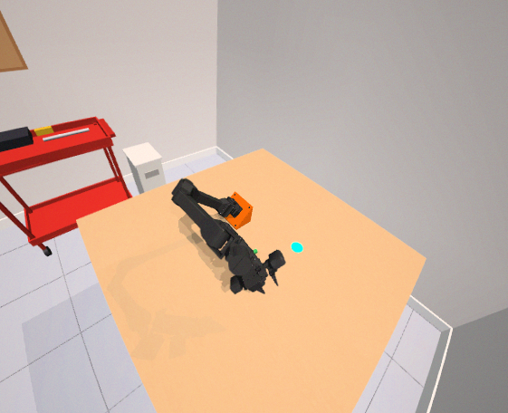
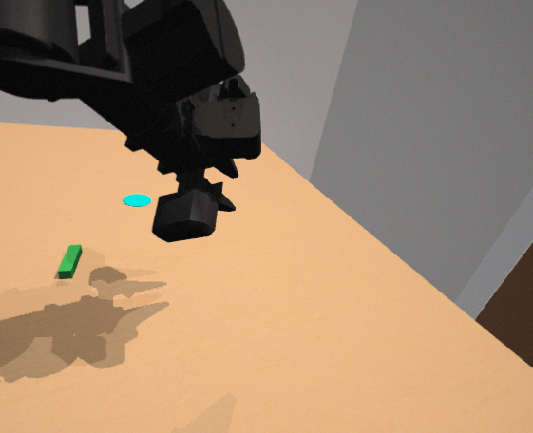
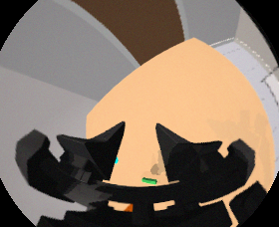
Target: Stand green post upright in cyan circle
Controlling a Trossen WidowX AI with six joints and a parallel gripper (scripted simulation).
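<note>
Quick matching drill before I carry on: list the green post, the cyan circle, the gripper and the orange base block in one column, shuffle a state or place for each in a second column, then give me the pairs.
Things:
1. green post
2. cyan circle
3. gripper
4. orange base block

States or places:
A. part open, holding nothing, above the table
B. flat marker on the table, nothing standing on it
C. lying on its side on the table, apart from the marker
D. at the foot of the arm

Pairs: 1-C, 2-B, 3-A, 4-D

Post lying on table, circle behind it, end effector above, apart.
</note>
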